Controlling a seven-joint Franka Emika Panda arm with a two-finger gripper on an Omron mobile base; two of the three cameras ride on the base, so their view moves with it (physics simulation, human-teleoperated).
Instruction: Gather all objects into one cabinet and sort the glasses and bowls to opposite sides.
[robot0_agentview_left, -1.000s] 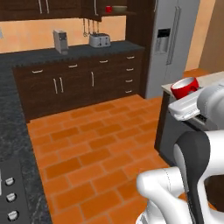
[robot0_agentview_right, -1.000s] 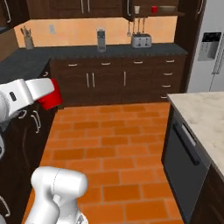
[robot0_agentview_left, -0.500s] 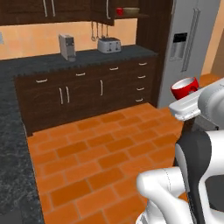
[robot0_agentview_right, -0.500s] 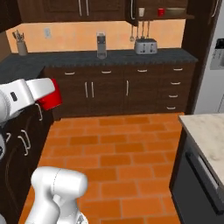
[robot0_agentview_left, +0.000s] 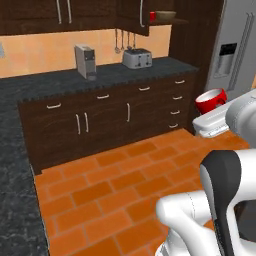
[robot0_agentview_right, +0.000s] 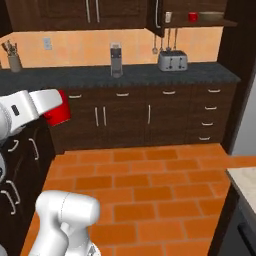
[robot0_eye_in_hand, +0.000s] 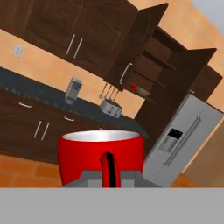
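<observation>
Hand view: red cup (robot0_eye_in_hand: 101, 156) gripped in the pincer (robot0_eye_in_hand: 108, 175).

i see a glossy red cup (robot0_eye_in_hand: 101, 158) with a white inside, also red in the left base view (robot0_agentview_left: 210, 100). the open cabinet (robot0_agentview_right: 192, 20) is dark brown wood with a pale grey handle; inside sit a second red cup (robot0_agentview_right: 192, 16) and a tan bowl (robot0_agentview_left: 165, 15). the counter (robot0_agentview_right: 125, 75) is speckled dark grey, the wall behind it orange. the toaster (robot0_agentview_right: 172, 61) is silver, the floor (robot0_agentview_left: 110, 190) orange brick, the fridge (robot0_eye_in_hand: 181, 139) grey.
</observation>
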